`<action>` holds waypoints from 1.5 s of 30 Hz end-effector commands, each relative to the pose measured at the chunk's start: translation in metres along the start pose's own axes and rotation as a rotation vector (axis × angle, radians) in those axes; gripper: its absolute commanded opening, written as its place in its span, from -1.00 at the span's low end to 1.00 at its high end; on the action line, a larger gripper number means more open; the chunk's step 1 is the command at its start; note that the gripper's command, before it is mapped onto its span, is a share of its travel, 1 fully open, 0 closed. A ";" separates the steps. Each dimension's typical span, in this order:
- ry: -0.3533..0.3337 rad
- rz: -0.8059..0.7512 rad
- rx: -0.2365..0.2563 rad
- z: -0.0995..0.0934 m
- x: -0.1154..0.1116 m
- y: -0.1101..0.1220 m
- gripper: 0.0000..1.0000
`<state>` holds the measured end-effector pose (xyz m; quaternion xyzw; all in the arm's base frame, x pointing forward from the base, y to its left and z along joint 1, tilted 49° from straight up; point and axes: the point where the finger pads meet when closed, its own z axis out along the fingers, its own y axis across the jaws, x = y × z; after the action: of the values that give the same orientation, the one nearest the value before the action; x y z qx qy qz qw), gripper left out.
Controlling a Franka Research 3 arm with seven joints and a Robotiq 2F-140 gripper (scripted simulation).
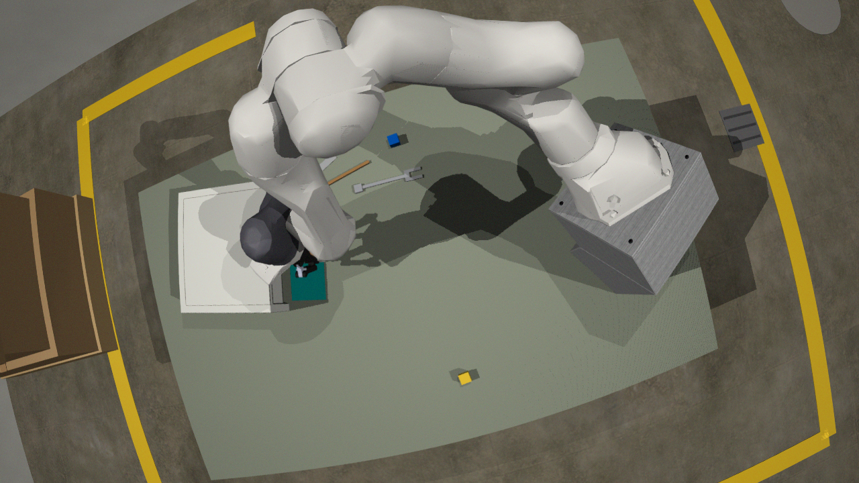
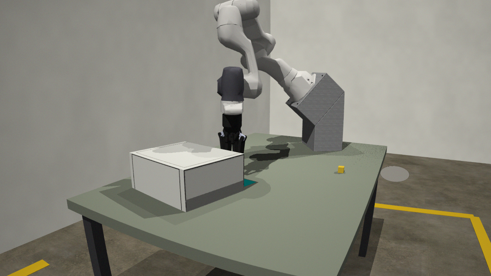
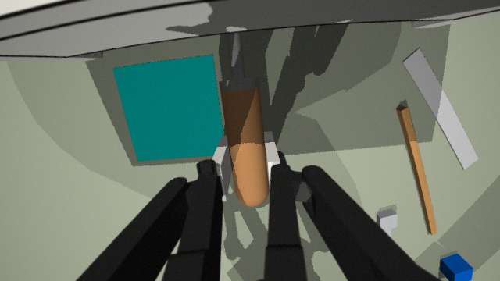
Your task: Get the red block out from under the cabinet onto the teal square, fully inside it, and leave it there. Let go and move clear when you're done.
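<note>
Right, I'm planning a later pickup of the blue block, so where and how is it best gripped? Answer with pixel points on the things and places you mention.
Probably by two opposite upright sides of the blue block (image 1: 393,139) (image 3: 456,267), coming straight down from above. It is a small cube sitting flat, with its top uncovered and no neighbour touching it. The fingers would likely need turning to match its slightly angled sides.

You're seeing a small yellow cube (image 1: 464,378) (image 2: 340,169) sitting toward one long counter (image 1: 372,372) (image 2: 274,219) (image 3: 58,191) edge, a blue cube (image 1: 393,140) (image 3: 456,267) toward the other.
</note>
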<state>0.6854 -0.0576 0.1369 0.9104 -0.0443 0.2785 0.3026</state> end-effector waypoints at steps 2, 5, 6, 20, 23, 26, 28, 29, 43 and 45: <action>0.000 0.008 0.001 0.000 0.001 -0.001 -1.00; 0.000 0.008 0.001 0.000 0.001 -0.001 -1.00; 0.000 0.008 0.001 0.000 0.001 -0.001 -1.00; 0.000 0.008 0.001 0.000 0.001 -0.001 -1.00; 0.000 0.008 0.001 0.000 0.001 -0.001 -1.00; 0.000 0.008 0.001 0.000 0.001 -0.001 -1.00; 0.000 0.008 0.001 0.000 0.001 -0.001 -1.00; 0.000 0.008 0.001 0.000 0.001 -0.001 -1.00; 0.000 0.009 0.001 0.000 -0.004 -0.001 -1.00; 0.000 0.009 0.001 0.000 -0.005 -0.001 -1.00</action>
<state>0.6826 -0.0577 0.1349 0.9105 -0.0450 0.2779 0.3028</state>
